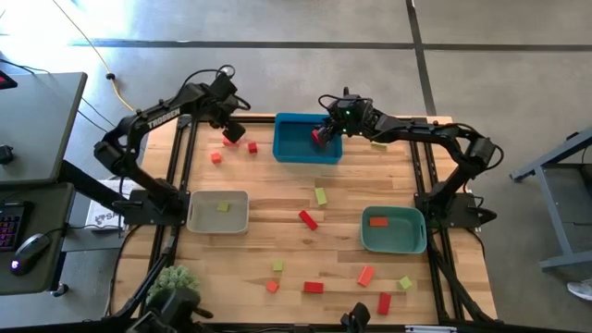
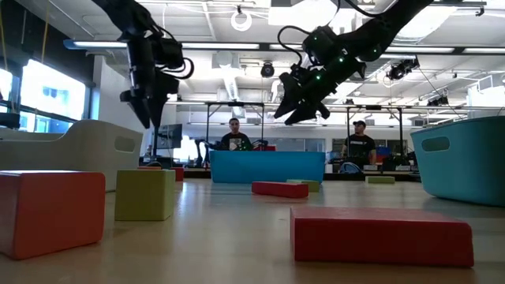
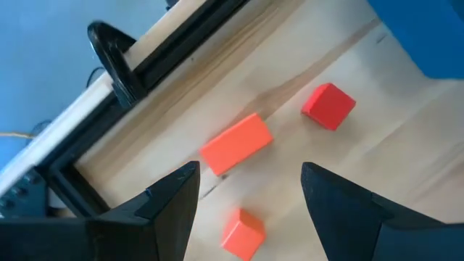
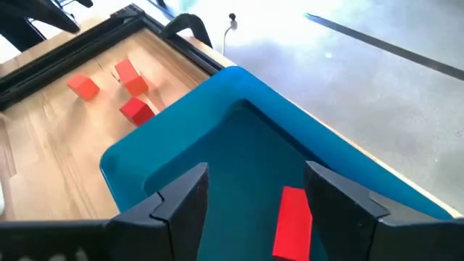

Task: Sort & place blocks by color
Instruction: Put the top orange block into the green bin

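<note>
A: From above, where are the arms?

B: The right gripper (image 1: 323,132) hangs over the blue tray (image 1: 289,148) at the far side of the table (image 1: 277,199), with a red block (image 1: 317,135) right at its fingertips. The left gripper (image 1: 231,132) is above three blocks near the table's far left edge: an oblong orange-red block (image 1: 229,141), a red cube (image 1: 252,147) and an orange-red cube (image 1: 215,158).

A: And the rest of the blocks?

B: One yellow-green block (image 1: 223,207) lies in the beige tray (image 1: 194,218), one orange-red one (image 1: 377,221) in the teal tray (image 1: 412,242), and others are scattered over the near half of the table.

A: The low view?

B: Both grippers are raised off the table. The right one (image 2: 293,101) is above the blue tray (image 2: 267,166), its fingers spread.

A: Left wrist?

B: The fingers (image 3: 170,199) stand wide apart with nothing held. The oblong block (image 3: 235,143) lies just beyond the gap between them, the orange-red cube (image 3: 243,231) is in the gap, and the red cube (image 3: 328,106) lies beyond the other finger.

A: Right wrist?

B: The fingers (image 4: 181,199) are apart. The red block (image 4: 293,221) shows between them inside the blue tray (image 4: 174,148); I cannot tell whether it touches either finger.
</note>
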